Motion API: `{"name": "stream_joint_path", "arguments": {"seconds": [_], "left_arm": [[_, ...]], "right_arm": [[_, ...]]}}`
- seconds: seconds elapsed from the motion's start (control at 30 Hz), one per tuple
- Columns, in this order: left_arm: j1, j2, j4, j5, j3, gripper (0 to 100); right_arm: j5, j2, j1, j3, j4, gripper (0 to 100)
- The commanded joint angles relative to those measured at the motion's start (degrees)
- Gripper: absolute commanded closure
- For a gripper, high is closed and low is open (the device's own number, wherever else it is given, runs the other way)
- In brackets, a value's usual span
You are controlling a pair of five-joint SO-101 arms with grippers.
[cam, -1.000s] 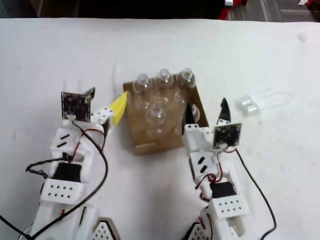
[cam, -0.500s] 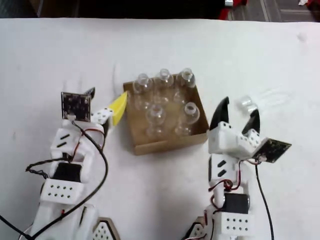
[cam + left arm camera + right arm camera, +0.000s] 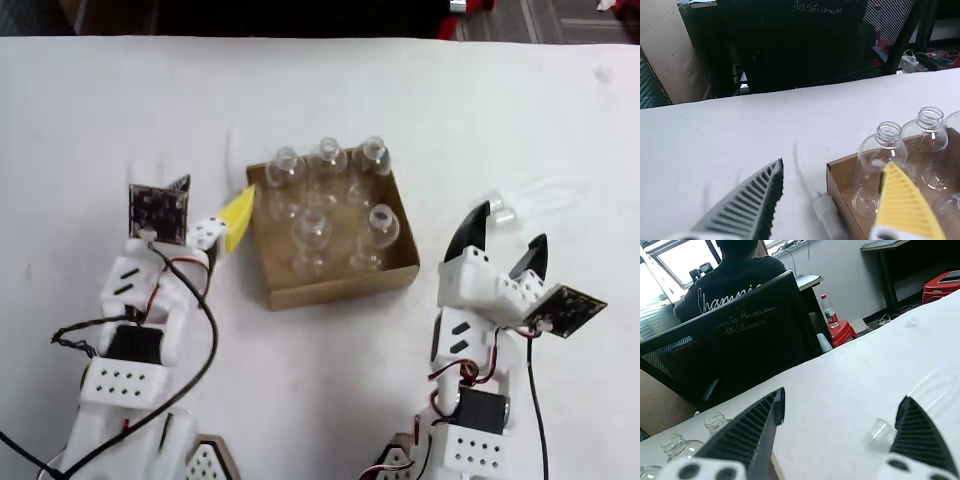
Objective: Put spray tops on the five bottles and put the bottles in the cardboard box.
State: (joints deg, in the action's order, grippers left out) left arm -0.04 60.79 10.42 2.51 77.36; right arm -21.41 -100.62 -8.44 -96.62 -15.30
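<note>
White table [image 3: 400, 90], two arms side by side at its near edge; dark room beyond the far edge.

Left gripper [image 3: 217, 186]: grey and yellow claw spread wide, holding nothing; yellow finger just beside the left wall of the cardboard box [image 3: 340, 285], contact cannot be told; the left wrist view [image 3: 834, 164] shows the box corner and a strip of table with a spray top on it between the fingers.

Right gripper [image 3: 511, 224]: black claw spread wide, holding nothing; it sits right of the box, apart from it, fingertips near the spray tops [image 3: 497, 208]; in the right wrist view [image 3: 842, 396] one clear top [image 3: 879, 431] lies just inside the farther finger, not touching as far as can be seen.

Hard to make out: spray tops are pale against the table and partly covered by a black finger in the high view, their tubes only a faint smear; a small white spray top lies beside the box wall, its tube faint; bottles at the edge of both wrist views are cut off.

Count: bottles [image 3: 312, 232] five, all upright in the box, three in the far row, two in the near row, necks open; spray tops three, as far as visible; box one.
</note>
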Motion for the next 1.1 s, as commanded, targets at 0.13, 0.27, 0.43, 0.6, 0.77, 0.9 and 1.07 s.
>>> {"name": "stream_joint_path", "arguments": {"seconds": [0.13,0.27,0.43,0.6,0.77,0.9,1.07], "left_arm": [[-2.24,1.36,16.79,1.23,-13.45,71],[-5.14,0.13,17.05,1.41,-15.82,71],[-5.85,-10.33,27.08,9.93,-31.38,71],[-8.84,-30.73,40.18,20.13,-51.69,71],[-15.25,-51.74,46.51,20.13,-70.33,71],[-14.20,-66.15,51.60,20.13,-83.34,71],[-9.01,-81.36,62.33,20.13,-101.19,71]], "right_arm": [[-0.44,-0.57,-0.31,-0.35,-2.33,68.0],[-0.44,-0.57,0.04,-0.35,-3.56,68.0],[-0.44,-0.66,3.47,-0.35,-6.11,67.8],[-0.44,-0.66,4.09,-0.35,-6.64,68.0],[-0.53,-0.66,2.42,-0.35,-6.20,68.0],[-0.53,-0.66,2.59,-0.35,-6.37,68.0],[-0.53,-0.66,2.68,-0.35,-6.64,68.0]]}}
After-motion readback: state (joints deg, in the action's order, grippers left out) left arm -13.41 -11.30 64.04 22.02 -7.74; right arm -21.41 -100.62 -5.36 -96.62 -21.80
